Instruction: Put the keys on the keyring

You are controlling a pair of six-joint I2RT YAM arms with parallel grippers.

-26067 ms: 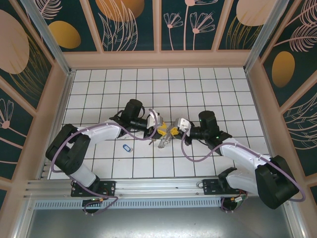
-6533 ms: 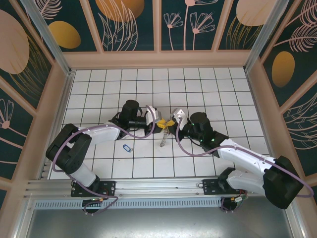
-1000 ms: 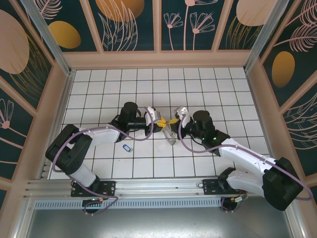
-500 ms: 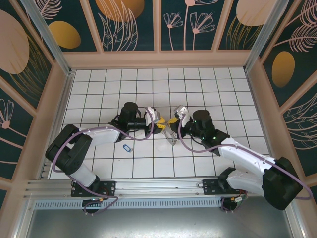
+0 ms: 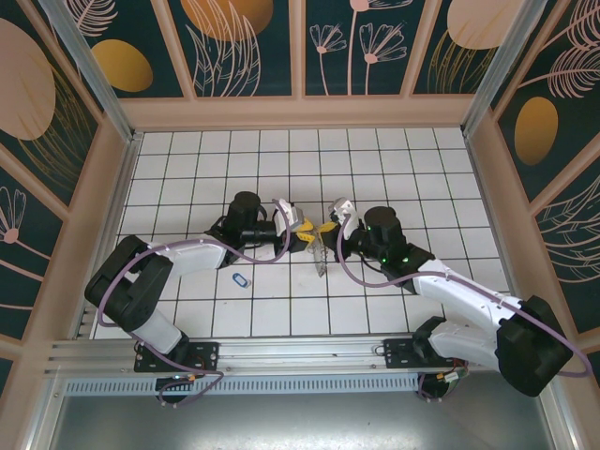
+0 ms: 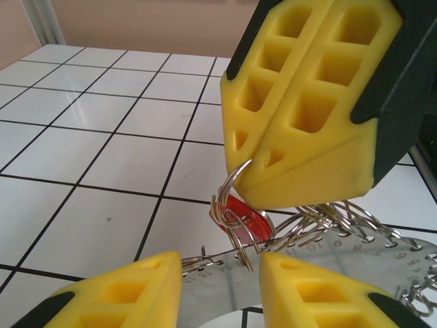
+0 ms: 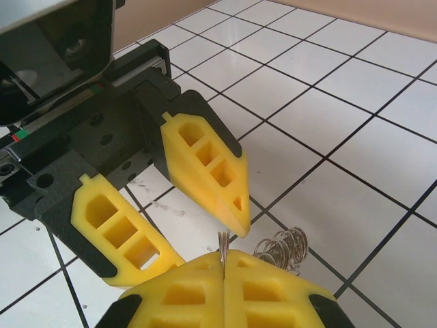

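The keyring (image 6: 321,220), a chain of wire loops carrying a red-headed key (image 6: 249,220), is pinched by one loop in the right gripper (image 6: 249,179), pads pressed together. It is apparently steadied this way for the left gripper (image 6: 220,268), jaws apart just beneath. A blue key (image 5: 241,279) lies on the tiles (image 5: 375,169), well apart.

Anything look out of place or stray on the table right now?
Yes: a blue key lies alone on the white tiles beside the left arm, apart from the keyring hanging from the shut right gripper. The open left gripper is up at the ring, not at that key. Nothing looks spilled or damaged.
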